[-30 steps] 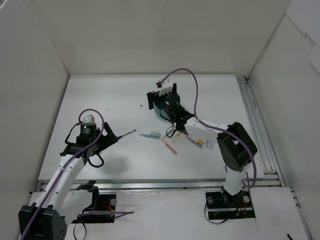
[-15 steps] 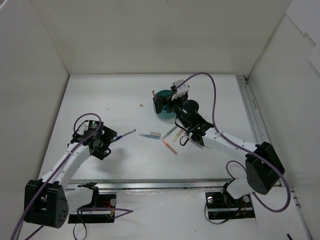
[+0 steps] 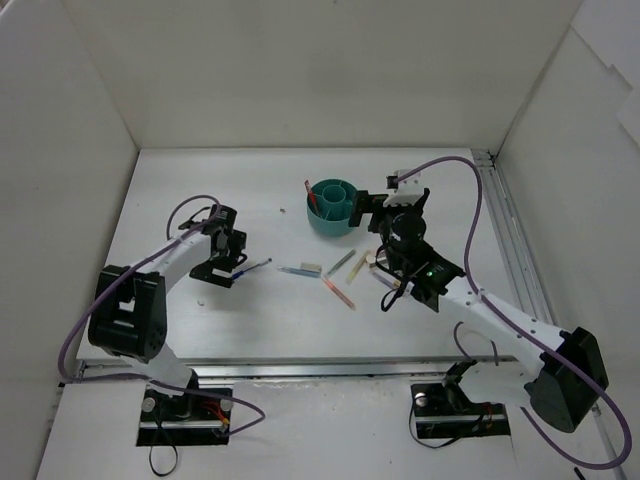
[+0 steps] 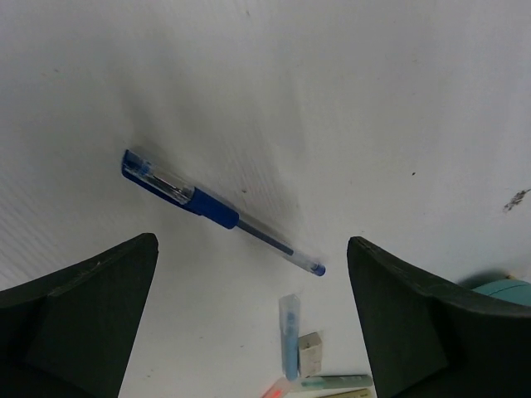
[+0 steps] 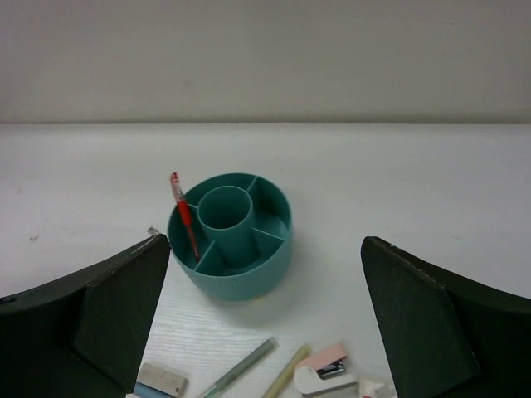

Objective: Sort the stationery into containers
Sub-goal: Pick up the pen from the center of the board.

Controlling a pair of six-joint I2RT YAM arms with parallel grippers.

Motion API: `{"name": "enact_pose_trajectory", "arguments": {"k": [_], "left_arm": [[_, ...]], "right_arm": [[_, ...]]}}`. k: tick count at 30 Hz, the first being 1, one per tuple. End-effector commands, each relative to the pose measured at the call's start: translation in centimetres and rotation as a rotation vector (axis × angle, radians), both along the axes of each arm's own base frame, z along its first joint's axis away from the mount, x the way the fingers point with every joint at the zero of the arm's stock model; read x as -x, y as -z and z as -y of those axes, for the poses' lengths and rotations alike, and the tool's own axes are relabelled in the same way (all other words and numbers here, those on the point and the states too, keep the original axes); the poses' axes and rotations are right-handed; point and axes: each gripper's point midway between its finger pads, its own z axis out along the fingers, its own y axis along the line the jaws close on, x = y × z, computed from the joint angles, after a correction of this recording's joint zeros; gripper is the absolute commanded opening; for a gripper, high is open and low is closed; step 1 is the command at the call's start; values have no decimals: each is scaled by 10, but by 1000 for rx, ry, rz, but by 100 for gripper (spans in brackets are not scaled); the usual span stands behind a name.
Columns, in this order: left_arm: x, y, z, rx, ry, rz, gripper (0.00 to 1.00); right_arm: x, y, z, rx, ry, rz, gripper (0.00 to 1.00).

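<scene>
One red pen (image 5: 184,220) in teal organizer (image 5: 245,283), outer compartment; left hand (image 4: 251,249), right hand (image 5: 265,245) wide, empty.

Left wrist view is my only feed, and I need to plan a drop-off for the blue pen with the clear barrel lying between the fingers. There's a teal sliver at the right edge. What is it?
Observer: A round teal plastic desk organizer, a centre cup ringed by compartments.
Operator: Anything in it?
Observer: One thin red pen, tilted in an outer compartment; the rest looks empty.
Operator: Where is the right pincer?
Observer: The right pincer stands open beside the organizer, facing it, holding nothing.
</scene>
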Motion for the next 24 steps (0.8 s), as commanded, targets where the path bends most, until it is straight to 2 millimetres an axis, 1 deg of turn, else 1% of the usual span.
{"name": "enact_pose_trajectory", "arguments": {"k": [1,2,3,4,5,7,11,12,13,15,17,18,19,20,21,22,24], "left_arm": [[-18,-11,21,44,-2,10,91],[-17,-9,26,42,9,-2,90],[-16,-7,29,38,14,-12,83],[-19,-7,29,36,8,-15,80],[-17,0,30,34,6,-37,79],[-15,4,29,27,7,-65,76],[1,22,23,1,-21,-143,68],[3,24,22,1,-25,-148,65],[7,29,18,-4,-39,-163,61],[8,34,13,-13,-52,-176,54],[4,38,6,-21,-63,-185,49],[3,38,6,-26,-56,-190,46],[-4,35,4,-29,-63,-185,44],[-4,40,4,-37,-53,-199,40],[-5,39,4,-42,-48,-205,27],[-12,36,5,-43,-44,-195,22],[-13,38,4,-58,-26,-213,21]], "right_arm": [[0,-26,37,-49,197,20,98],[0,-23,41,-44,218,13,98],[1,-23,42,-46,224,12,98],[1,-21,45,-39,232,6,98],[1,-21,47,-39,239,6,98],[1,-22,50,-36,252,6,98],[1,-25,58,-35,281,12,98],[1,-23,57,-29,281,8,98],[0,-23,59,-29,288,9,98],[0,-22,62,-24,297,6,98],[1,-23,66,-27,308,9,98],[1,-23,68,-25,313,8,98],[3,-23,70,-22,320,8,98],[4,-25,74,-26,334,14,98],[6,-25,78,-26,346,16,98],[8,-28,83,-31,363,23,98],[12,-32,90,-41,377,34,98]]}}
